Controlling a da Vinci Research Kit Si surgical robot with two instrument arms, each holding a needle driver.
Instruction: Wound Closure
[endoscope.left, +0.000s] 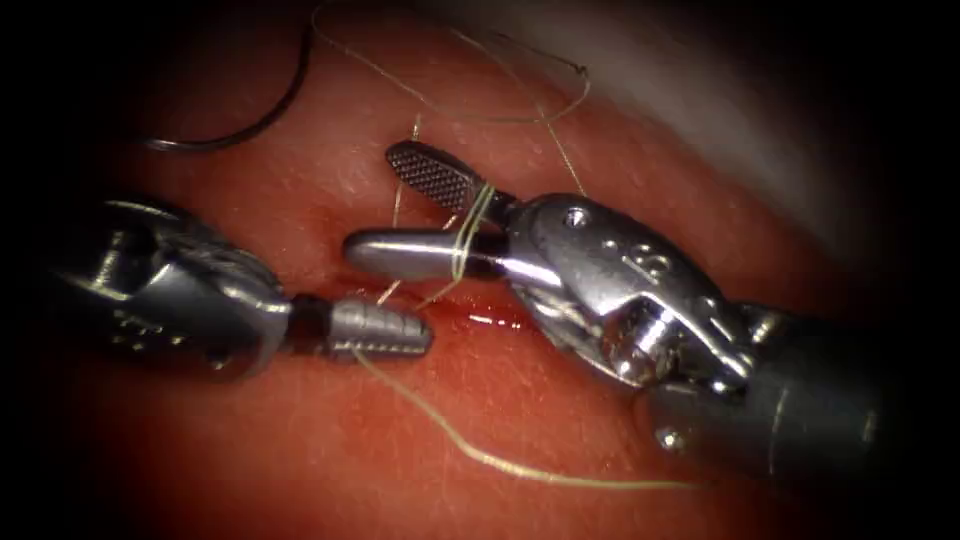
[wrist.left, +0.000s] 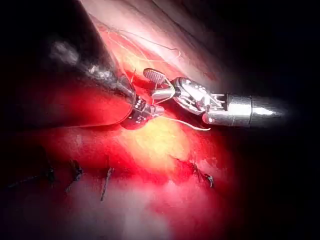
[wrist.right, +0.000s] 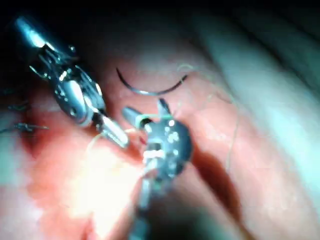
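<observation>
Clearly the right gripper (endoscope.left: 400, 210) gaped, thread (endoscope.left: 465, 235) wrapped round it (left gripper (endoscope.left: 385, 328) clenched on thread); needle (endoscope.left: 250, 120) lay loose on tissue (endoscope.left: 500, 420).

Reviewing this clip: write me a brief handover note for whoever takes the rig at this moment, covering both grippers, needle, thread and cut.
Right gripper: open, thread wrapped around both jaws, nothing clamped.
Left gripper: shut on the thread beside the cut.
Needle: lying free on the tissue, upper left of the cut, held by neither, not in the tissue.
Done: thread runs through the tissue at the cut, its tail trailing across to the lower right.
Left: wraps not yet tightened into a knot.
</observation>
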